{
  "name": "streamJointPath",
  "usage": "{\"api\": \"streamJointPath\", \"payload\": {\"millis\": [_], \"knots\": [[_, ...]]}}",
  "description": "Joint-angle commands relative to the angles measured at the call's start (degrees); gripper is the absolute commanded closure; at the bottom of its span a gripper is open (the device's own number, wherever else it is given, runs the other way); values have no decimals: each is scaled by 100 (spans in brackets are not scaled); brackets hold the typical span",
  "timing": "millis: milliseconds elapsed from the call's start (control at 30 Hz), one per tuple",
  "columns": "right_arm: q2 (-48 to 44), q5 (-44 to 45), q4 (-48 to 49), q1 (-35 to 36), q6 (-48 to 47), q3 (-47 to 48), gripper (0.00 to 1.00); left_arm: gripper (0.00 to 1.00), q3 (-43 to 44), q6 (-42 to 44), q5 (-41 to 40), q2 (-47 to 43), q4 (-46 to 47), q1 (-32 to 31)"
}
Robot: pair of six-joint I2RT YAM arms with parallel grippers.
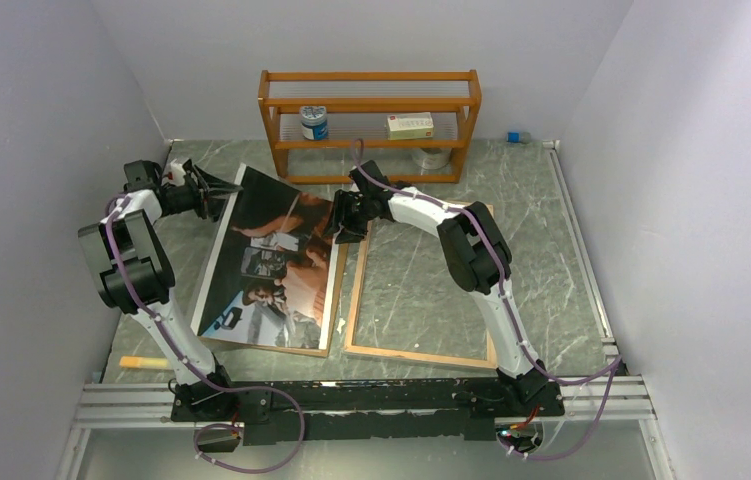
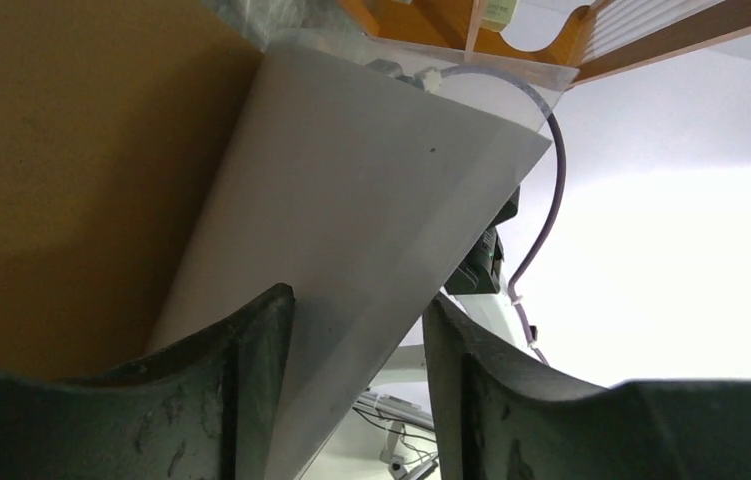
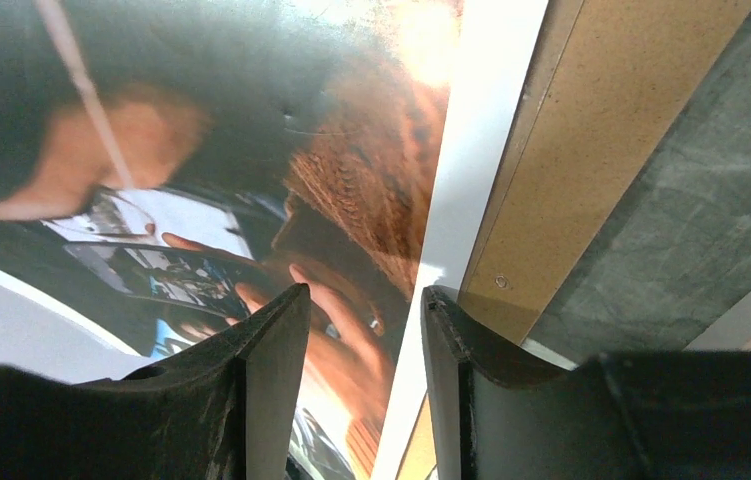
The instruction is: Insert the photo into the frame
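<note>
The photo [image 1: 271, 260], a large print with a white border, lies on the brown backing board [image 1: 261, 345] left of centre, its far edge raised. The frame [image 1: 354, 300] lies flat to its right, the table showing through its pane. My left gripper [image 1: 213, 190] is at the photo's far-left corner. In the left wrist view its jaws [image 2: 356, 310] stand apart with the photo's white underside [image 2: 351, 180] passing between them, the board [image 2: 71, 170] on the left. My right gripper [image 1: 343, 218] is at the far-right corner, open [image 3: 366, 300] astride the photo's edge [image 3: 251, 150] above the board [image 3: 591, 130].
An orange shelf rack [image 1: 371, 125] stands at the back, holding a jar [image 1: 313, 122], a small box [image 1: 410, 125] and a tape roll [image 1: 431, 157]. A yellow stick [image 1: 143, 362] lies near the left arm's base. Grey walls close in on both sides.
</note>
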Motion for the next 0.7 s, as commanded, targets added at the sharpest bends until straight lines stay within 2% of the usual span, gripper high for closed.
{"api": "streamJointPath", "payload": {"millis": [0,67,233,300,467,567,667], "knots": [[82,457,-208,-6,-86,-263,51,47,-108,-312,290,-328,705,-15],[77,452,-193,-17,-77,-276,51,49,-209,-606,384,-353,1080,-15],[65,444,-153,-24,-58,-328,51,32,-711,-1791,541,-470,2586,-15],[55,450,-135,-31,-55,-351,51,29,-909,-2275,490,-509,3165,-15],[27,445,-107,-45,-49,-387,52,38,-1261,-3359,367,-454,4414,-48],[24,442,-96,-54,-54,-399,52,42,-1296,-3455,329,-402,4542,-64],[7,434,-79,-65,-49,-417,52,40,-1289,-3410,311,-390,4450,-65]]}}
